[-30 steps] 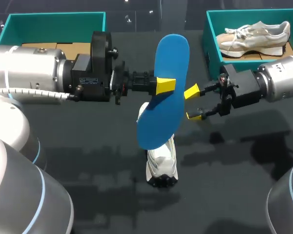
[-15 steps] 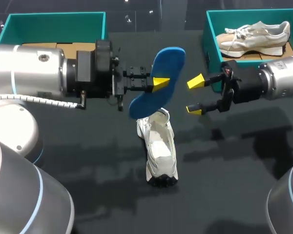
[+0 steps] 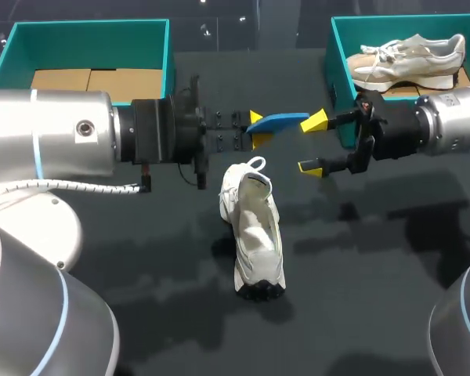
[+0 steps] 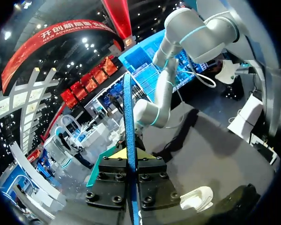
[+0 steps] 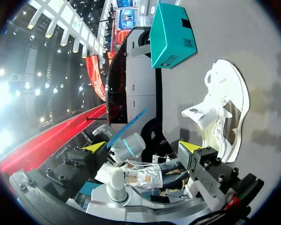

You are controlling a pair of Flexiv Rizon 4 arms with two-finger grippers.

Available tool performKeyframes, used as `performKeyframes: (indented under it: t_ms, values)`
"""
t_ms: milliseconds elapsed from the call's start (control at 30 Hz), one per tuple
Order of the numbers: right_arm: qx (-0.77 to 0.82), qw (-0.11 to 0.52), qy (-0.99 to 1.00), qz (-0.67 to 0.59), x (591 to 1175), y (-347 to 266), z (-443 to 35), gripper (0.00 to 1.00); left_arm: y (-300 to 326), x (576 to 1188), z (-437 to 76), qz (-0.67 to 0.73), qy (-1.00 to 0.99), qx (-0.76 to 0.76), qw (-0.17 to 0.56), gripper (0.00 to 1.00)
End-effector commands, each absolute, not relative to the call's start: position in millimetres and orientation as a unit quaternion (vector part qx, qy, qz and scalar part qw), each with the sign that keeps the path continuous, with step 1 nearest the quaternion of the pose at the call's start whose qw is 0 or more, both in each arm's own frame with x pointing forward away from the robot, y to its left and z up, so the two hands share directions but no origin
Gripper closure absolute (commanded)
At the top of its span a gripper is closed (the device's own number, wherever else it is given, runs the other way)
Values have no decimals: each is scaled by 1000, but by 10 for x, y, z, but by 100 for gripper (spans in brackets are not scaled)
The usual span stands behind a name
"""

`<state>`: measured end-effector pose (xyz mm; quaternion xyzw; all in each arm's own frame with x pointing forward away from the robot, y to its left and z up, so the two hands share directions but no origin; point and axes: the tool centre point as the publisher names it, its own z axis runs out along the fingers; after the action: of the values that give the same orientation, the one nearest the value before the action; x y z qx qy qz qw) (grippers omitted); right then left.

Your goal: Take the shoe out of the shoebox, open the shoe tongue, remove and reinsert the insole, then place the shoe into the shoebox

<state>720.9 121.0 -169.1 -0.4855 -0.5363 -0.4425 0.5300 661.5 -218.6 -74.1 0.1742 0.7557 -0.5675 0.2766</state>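
Left end effector [image 3: 256,130] clamps a flat blue foam insole [image 3: 286,121]; right end effector [image 3: 313,144] sits just beside it, fingers spread apart.

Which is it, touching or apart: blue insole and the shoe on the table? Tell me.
Apart. Head view shows bare table between insole and shoe.

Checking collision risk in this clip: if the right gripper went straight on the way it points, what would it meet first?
Most likely the blue insole, clamped in the left gripper. It lies straight ahead of the right gripper, whose jaws are open. Relative height is hard to judge.
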Motion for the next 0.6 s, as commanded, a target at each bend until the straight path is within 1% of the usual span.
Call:
performKeyframes:
  t_ms: [33, 300, 600]
  values:
    - [-494, 528, -528, -446, 7205, 1221, -1657, 0, -2157, 6662, -954, -574, 713, 230, 329, 100]
    - [-504, 527, -512, -455, 7279, 1236, -1585, 0, -2103, 6827, -1157, -543, 695, 295, 367, 100]
    - [-506, 532, -501, -457, 7380, 1271, -1536, 0, -2042, 7015, -1397, -507, 693, 314, 405, 100]
